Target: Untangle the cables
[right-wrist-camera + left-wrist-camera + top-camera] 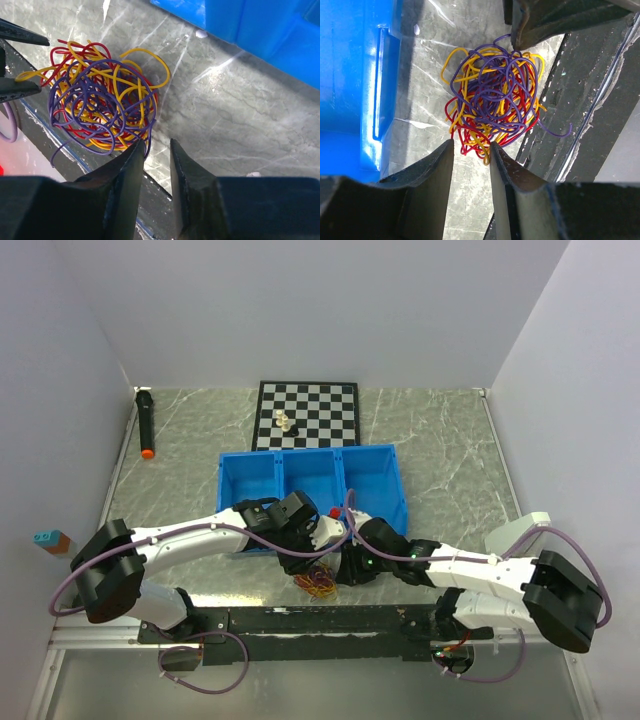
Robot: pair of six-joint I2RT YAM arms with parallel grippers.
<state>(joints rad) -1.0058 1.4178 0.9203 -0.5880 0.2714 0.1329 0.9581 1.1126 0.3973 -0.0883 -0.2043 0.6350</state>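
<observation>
A tangled ball of purple, yellow and red cables [318,583] lies on the marble table at its near edge, between the two wrists. In the left wrist view the tangle [492,107] sits just beyond my left gripper [471,145], which is open and empty; a red and yellow loop lies near its fingertips. In the right wrist view the tangle [100,102] lies left of my right gripper [157,143], which is open and empty, its left finger [131,165] next to a purple loop.
A blue three-compartment bin [310,490] stands just behind the grippers. A chessboard [307,415] with a few pieces lies at the back. A black microphone with an orange tip [146,424] lies at the back left. The black base rail [320,622] borders the tangle.
</observation>
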